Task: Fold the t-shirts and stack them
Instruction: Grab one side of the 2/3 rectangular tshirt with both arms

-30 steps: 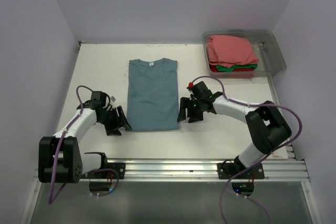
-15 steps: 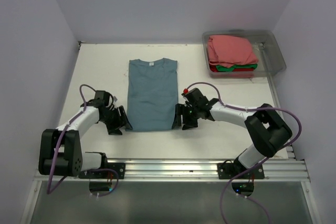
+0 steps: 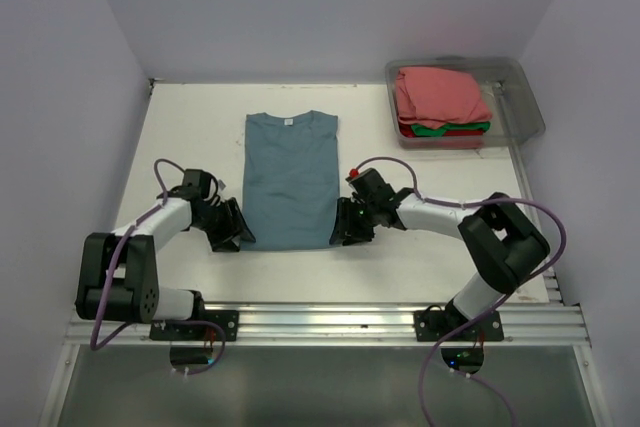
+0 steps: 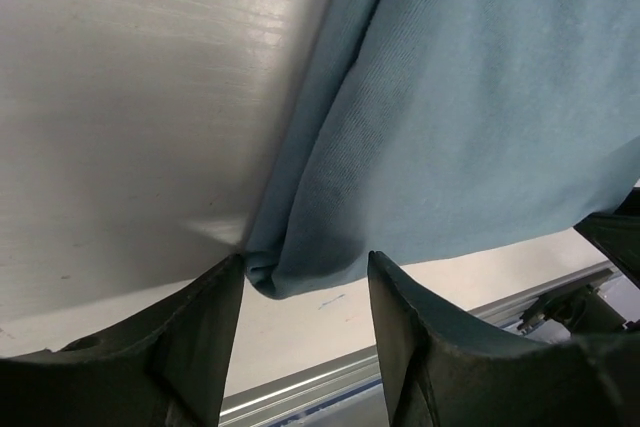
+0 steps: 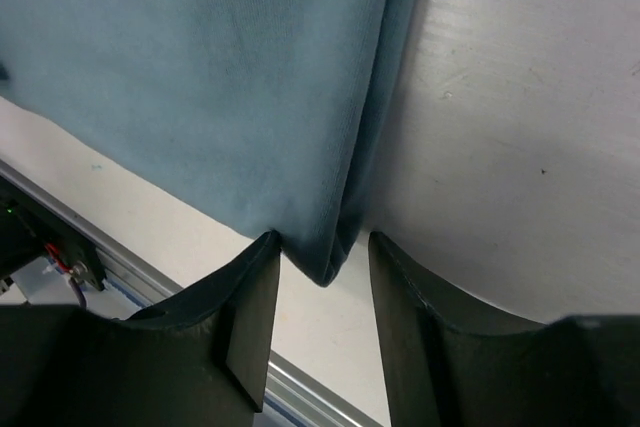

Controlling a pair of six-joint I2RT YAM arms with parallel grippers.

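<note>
A slate-blue t-shirt [image 3: 290,179] lies flat on the white table, sleeves folded in, collar at the far end. My left gripper [image 3: 236,234] is open at its near left corner; in the left wrist view that corner [image 4: 300,272] sits between the two fingers [image 4: 425,347]. My right gripper [image 3: 343,230] is open at the near right corner; in the right wrist view that corner [image 5: 325,262] sits between the fingers [image 5: 245,317]. Folded salmon-pink [image 3: 438,94], green [image 3: 432,129] and red [image 3: 455,137] t-shirts lie stacked in a bin.
A clear plastic bin [image 3: 525,97] stands at the back right of the table [image 3: 190,127]. A metal rail [image 3: 330,322] runs along the near edge. Lilac walls close in the left, back and right sides.
Both grippers have begun to close at the shirt's near corners. The shirt has not moved.
</note>
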